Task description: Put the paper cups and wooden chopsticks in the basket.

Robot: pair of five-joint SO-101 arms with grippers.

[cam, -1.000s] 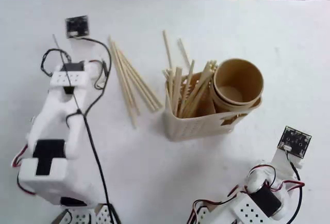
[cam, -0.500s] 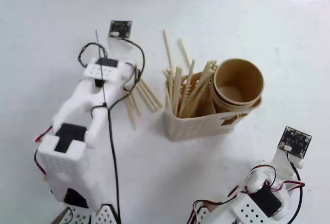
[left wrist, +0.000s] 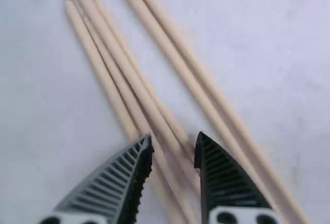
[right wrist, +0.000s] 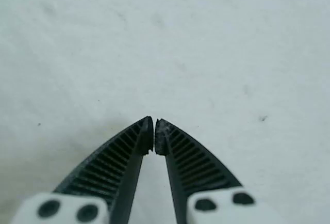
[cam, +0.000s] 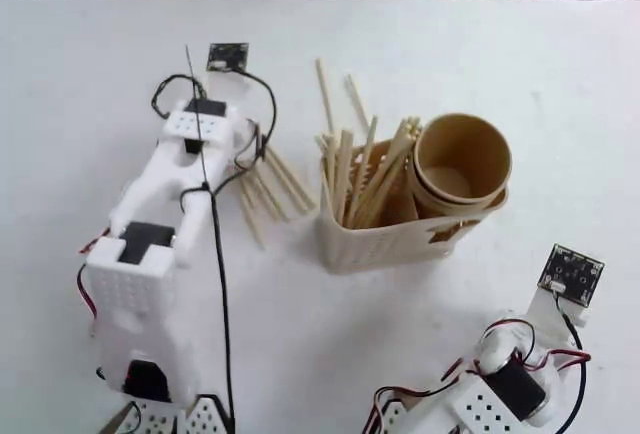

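CHANGE: your left hand (left wrist: 172, 140) has swung across onto the loose chopsticks (cam: 285, 182) on the bench | LEFT: slightly open, straddling sticks, gripping nothing | RIGHT: right hand (right wrist: 154, 131) closed, empty | cups (cam: 462, 159) in basket (cam: 385, 244) | NEXT: likely pinch

Bright, even light; table (cam: 90, 44) near white; soft shadow beside basket (cam: 400, 244).

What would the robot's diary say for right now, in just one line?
left gripper open over loose chopsticks | right gripper shut above table | paper cups and standing chopsticks in basket
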